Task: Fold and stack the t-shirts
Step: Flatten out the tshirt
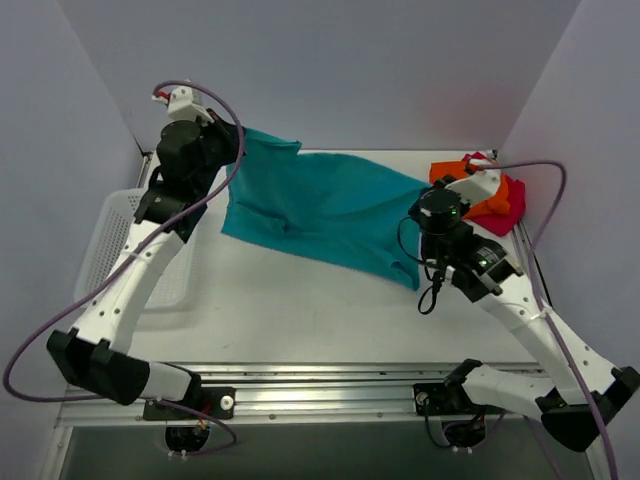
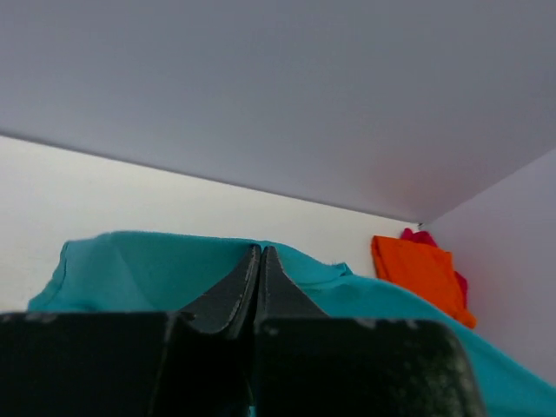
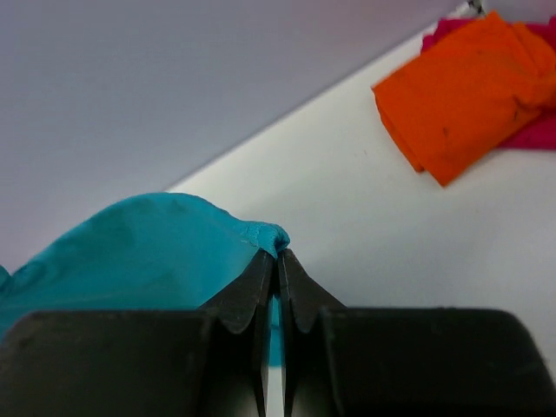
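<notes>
Teal-blue soft cloth t-shirt [image 1: 320, 210] stretches between left claw [image 2: 261, 254] and right claw [image 3: 278, 258], each pinching its edge: the spreading step. Next, likely, lay it flat for folding.

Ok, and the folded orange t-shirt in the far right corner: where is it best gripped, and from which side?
Probably its layered edge facing the table centre, from the left. The orange t-shirt lies flat on the magenta t-shirt, which sticks out far and right; that edge rests on bare table.
</notes>
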Controlling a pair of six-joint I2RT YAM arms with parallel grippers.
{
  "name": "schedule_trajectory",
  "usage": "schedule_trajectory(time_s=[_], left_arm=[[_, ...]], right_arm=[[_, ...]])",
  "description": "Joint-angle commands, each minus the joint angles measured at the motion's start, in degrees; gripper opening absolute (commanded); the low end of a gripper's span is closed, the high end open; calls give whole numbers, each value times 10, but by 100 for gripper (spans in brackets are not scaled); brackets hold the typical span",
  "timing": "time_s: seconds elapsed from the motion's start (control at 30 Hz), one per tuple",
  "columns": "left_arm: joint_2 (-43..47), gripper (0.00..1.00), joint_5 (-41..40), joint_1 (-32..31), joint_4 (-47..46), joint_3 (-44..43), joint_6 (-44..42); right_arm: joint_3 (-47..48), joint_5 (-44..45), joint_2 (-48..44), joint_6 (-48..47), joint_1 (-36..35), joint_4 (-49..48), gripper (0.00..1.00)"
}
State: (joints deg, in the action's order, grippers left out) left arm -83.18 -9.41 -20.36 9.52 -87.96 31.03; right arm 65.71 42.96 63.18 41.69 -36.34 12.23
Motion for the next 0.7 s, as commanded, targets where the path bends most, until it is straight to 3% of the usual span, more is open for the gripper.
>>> schedule_trajectory(time_s=[0.0, 0.2, 0.37, 0.67], left_arm=[[96, 2, -40, -29, 66, -29, -35], [229, 2, -56, -79, 136, -69, -50], [300, 2, -11, -96, 158, -95, -62], [295, 2, 44, -97, 204, -208, -79]], right_arm=[[71, 35, -73, -78, -1, 9, 0], [126, -124, -171, -187, -8, -70, 0], [162, -243, -228, -241, -5, -96, 0], [231, -257, -238, -273, 7, -99, 0]])
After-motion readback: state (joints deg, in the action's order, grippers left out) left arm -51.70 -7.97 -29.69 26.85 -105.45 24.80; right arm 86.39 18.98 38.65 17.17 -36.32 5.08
